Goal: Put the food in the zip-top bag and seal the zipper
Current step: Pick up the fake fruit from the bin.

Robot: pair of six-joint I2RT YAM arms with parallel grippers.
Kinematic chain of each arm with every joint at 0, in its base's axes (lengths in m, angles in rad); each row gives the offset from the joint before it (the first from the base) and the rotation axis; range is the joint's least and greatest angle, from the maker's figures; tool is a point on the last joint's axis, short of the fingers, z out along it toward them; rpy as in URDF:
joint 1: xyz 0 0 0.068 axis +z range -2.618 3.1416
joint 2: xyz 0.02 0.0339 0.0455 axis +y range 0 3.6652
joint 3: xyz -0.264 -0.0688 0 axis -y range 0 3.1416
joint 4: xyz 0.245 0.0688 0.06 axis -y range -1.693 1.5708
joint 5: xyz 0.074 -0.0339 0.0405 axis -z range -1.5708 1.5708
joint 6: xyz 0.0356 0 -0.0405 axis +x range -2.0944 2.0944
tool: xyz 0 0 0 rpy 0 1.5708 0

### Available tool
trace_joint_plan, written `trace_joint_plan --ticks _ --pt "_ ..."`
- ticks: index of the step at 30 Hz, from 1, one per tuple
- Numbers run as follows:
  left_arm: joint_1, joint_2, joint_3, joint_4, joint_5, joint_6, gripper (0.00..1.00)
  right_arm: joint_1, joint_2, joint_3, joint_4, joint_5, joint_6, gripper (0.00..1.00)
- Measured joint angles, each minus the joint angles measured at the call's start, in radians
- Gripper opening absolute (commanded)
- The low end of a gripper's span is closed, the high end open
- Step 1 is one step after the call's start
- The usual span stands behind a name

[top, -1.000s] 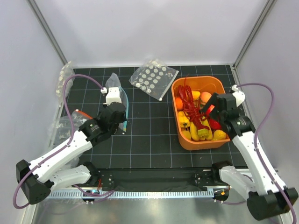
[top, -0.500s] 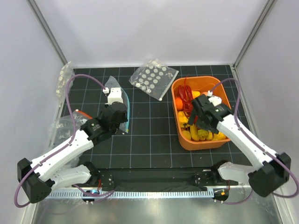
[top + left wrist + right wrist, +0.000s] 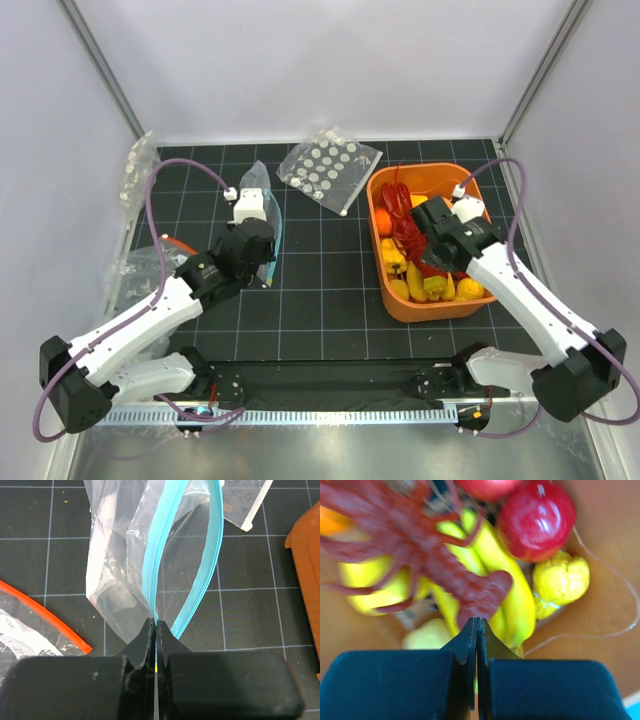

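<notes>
The zip-top bag point(image 3: 125, 565) hangs crinkled over the black mat, its mouth gaping. My left gripper point(image 3: 156, 624) is shut on one light-blue zipper point(image 3: 150, 575) strip, and the other strip curves away to the right. In the top view the bag point(image 3: 258, 182) shows just beyond the left wrist. My right gripper point(image 3: 477, 622) is shut low inside the orange bin point(image 3: 440, 178). Its tips sit at the tail of a red long-legged toy point(image 3: 445, 565), over the yellow banana bunch point(image 3: 512, 605). A small orange point(image 3: 383, 222) and a knobbly yellow piece point(image 3: 561, 580) lie beside them.
A red apple point(image 3: 536, 517) sits at the bin's far side. A clear bag with white dots point(image 3: 328, 168) lies behind the bin's left corner. Clear bags with orange-red strips point(image 3: 150, 265) lie at the mat's left edge, near the left arm.
The right arm swung left and dropped into the bin, and its gripper went from open to shut. The left gripper kept its hold and barely moved.
</notes>
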Motion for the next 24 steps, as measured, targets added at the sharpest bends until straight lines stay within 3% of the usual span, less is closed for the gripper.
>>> trace_joint_plan --ticks 4,7,8,16,24 --pt "0.0 0.007 0.0 0.0 0.003 0.0 0.0 0.0 -0.08 0.14 -0.016 -0.013 -0.032 0.02" --pt "0.0 0.013 0.0 0.0 0.005 0.0 0.0 0.0 -0.086 0.265 -0.039 -0.017 -0.059 0.44" --pt "0.0 0.016 0.0 0.0 0.005 0.0 0.0 0.0 -0.084 0.29 -0.045 -0.014 -0.064 0.98" --pt "0.0 0.024 0.0 0.0 0.014 0.0 0.0 0.01 -0.041 0.199 -0.149 -0.063 -0.095 1.0" --pt "0.0 0.049 0.0 0.0 0.018 0.0 0.0 0.13 -0.017 0.179 -0.235 -0.1 -0.028 1.0"
